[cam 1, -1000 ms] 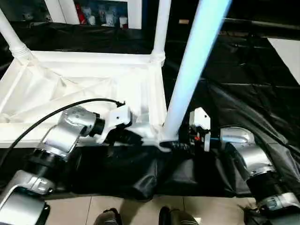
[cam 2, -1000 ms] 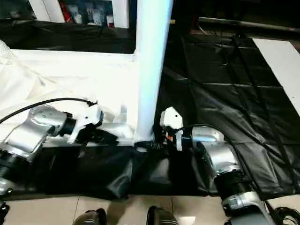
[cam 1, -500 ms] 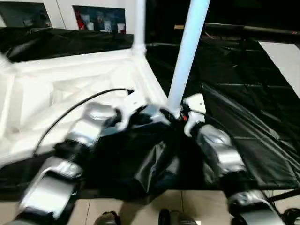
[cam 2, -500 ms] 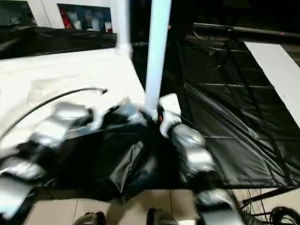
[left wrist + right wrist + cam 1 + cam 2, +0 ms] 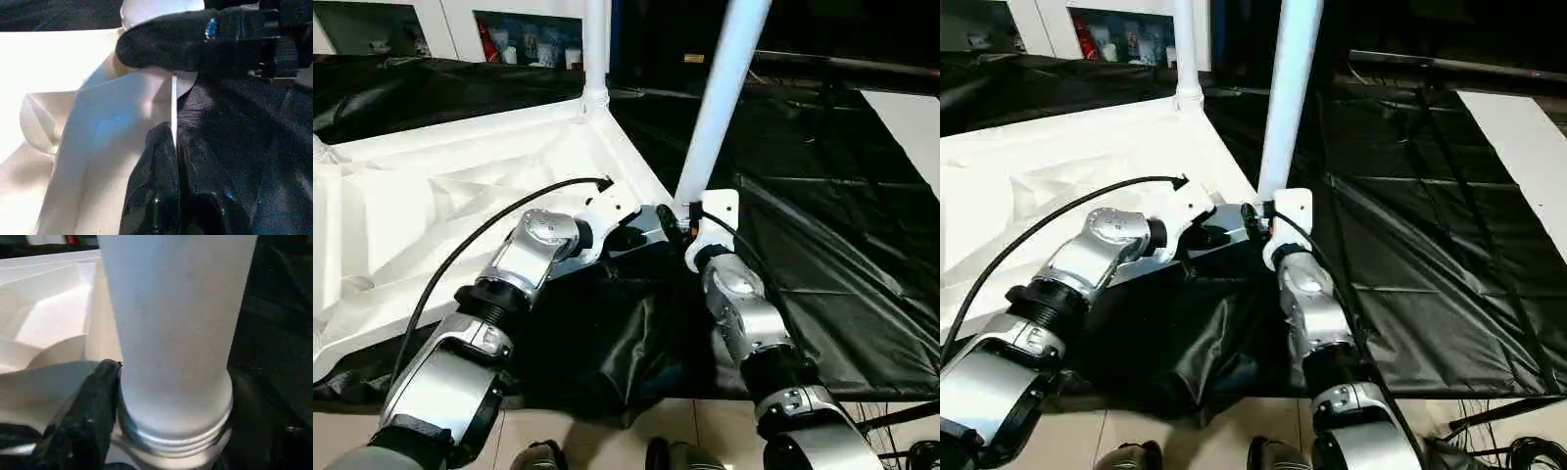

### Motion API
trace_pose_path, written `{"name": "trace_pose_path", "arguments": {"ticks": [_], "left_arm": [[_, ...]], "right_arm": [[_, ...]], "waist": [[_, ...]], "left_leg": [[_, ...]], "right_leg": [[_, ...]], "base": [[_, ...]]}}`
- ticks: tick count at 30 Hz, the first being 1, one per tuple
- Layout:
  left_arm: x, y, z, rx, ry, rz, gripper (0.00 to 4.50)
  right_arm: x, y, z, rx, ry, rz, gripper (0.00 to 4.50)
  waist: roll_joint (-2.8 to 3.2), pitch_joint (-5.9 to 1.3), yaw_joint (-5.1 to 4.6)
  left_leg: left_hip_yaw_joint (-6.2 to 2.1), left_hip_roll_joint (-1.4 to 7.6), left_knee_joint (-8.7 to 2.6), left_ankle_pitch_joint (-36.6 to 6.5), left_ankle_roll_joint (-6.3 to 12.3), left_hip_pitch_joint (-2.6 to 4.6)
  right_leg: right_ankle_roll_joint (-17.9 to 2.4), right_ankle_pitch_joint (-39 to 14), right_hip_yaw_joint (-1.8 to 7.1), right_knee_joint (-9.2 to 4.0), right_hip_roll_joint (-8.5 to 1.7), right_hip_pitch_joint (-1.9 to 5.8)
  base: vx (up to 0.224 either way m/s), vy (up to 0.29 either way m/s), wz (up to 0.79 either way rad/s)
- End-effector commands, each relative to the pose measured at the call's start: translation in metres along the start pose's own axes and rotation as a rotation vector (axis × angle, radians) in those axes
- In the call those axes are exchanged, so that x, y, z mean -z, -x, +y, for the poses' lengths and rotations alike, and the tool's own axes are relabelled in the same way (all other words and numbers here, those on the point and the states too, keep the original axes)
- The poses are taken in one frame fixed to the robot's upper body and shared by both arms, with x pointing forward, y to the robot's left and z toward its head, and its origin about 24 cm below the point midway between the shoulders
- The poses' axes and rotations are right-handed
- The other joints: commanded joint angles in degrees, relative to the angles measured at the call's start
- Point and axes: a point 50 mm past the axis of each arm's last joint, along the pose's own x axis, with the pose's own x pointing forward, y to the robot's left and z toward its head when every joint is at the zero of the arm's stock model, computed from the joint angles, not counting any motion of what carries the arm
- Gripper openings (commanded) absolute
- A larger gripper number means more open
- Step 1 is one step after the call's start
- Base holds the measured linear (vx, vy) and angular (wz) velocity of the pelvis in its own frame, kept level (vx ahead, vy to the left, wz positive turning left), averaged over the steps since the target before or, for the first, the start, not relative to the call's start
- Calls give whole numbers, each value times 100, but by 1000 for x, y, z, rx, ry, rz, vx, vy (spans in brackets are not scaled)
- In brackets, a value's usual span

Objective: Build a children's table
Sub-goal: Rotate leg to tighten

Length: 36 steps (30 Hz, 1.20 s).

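Both arms swung inward; black sheet (image 5: 822,255) surrounds tabletop (image 5: 431,196).

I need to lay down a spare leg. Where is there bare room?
Free: the black sheet right of the near leg, up to the flat white board. Crowded: the tabletop corner, where the left gripper and right gripper meet at that leg's base.

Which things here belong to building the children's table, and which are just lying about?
Job:
tabletop, upside down
near leg, standing at the near corner
far leg, standing in its corner socket

Lying about:
black sheet under the work
white cabinet behind
flat white board
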Motion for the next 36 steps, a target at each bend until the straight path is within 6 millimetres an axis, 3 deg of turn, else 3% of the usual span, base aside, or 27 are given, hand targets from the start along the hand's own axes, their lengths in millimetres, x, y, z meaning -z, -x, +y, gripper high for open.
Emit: {"name": "trace_pose_path", "arguments": {"ticks": [1,2,5,7,9,14,16,18,21,25,27,30,34,36], "left_arm": [[29,-1,-11,52,30,87,0],[30,0,-11,57,27,88,0],[33,8,-11,89,16,85,0],[35,13,-14,146,-12,66,0],[37,23,-23,272,-28,48,0],[40,37,-36,442,-62,36,0],[41,42,-39,483,-59,33,0],[41,48,-41,521,-51,33,0],[43,55,-42,561,-44,48,0],[43,62,-42,585,-37,58,0],[43,63,-42,585,-37,60,0],[42,63,-42,585,-38,63,0],[41,62,-42,584,-39,60,0],[40,62,-42,584,-39,60,0]], "right_arm": [[5,3,4,-78,18,28,363],[4,4,2,-91,32,28,378],[1,10,-6,-209,119,15,378],[-3,16,-14,-286,179,0,378],[-9,24,-26,-388,251,-25,378],[-16,37,-34,-580,250,-27,378],[-20,43,-34,-667,278,-27,378],[-22,49,-34,-760,304,-13,378],[-21,56,-35,-869,336,24,378],[-19,61,-37,-962,379,69,378],[-19,62,-37,-972,381,74,378],[-18,62,-35,-996,378,84,378],[-17,62,-34,-1005,361,90,342],[-17,62,-34,-1006,357,90,314]], "waist": [[16,-284,0],[2,-288,-10],[-7,-291,-9],[-8,-298,-3],[-10,-316,-6],[19,-368,-29],[24,-417,-26],[14,-406,-26],[31,-351,-15],[29,-286,-10],[23,-290,-10],[17,-308,-10],[20,-336,-14],[11,-326,-15]], "left_leg": [[-184,339,-410,-1341,236,31],[-181,329,-406,-1260,259,0],[-166,340,-387,-1196,336,14],[-162,342,-371,-1025,432,-28],[-149,340,-350,-814,478,-24],[-112,346,-274,-76,899,-30],[-99,348,-203,520,1213,-17],[-92,341,-171,691,1382,-38],[-93,370,-205,115,1278,-30],[-107,386,-267,-566,850,-19],[-106,375,-275,-718,713,-2],[-114,361,-271,-596,652,-14],[-104,348,-233,-227,852,-29],[-103,345,-232,-243,890,-38]], "right_leg": [[-852,-2149,346,-521,-551,190],[-853,-2091,344,-513,-543,212],[-926,-1962,340,-503,-536,200],[-961,-1782,344,-476,-543,232],[-1057,-1494,337,-441,-537,237],[-1561,301,329,-217,-478,299],[-1767,1369,323,-85,-442,305],[-1870,1732,317,-44,-440,287],[-1828,835,310,-145,-479,266],[-1634,-497,329,-284,-504,250],[-1539,-810,345,-314,-504,235],[-1502,-682,351,-289,-494,250],[-1646,58,342,-207,-479,270],[-1660,65,340,-215,-482,274]], "base": [[0,0,0],[0,0,0],[0,0,0],[0,0,0],[0,0,0],[47,-2,0],[0,0,0],[0,0,0],[0,0,0],[0,0,0],[0,0,0],[0,0,0],[0,0,0],[0,0,0]]}}
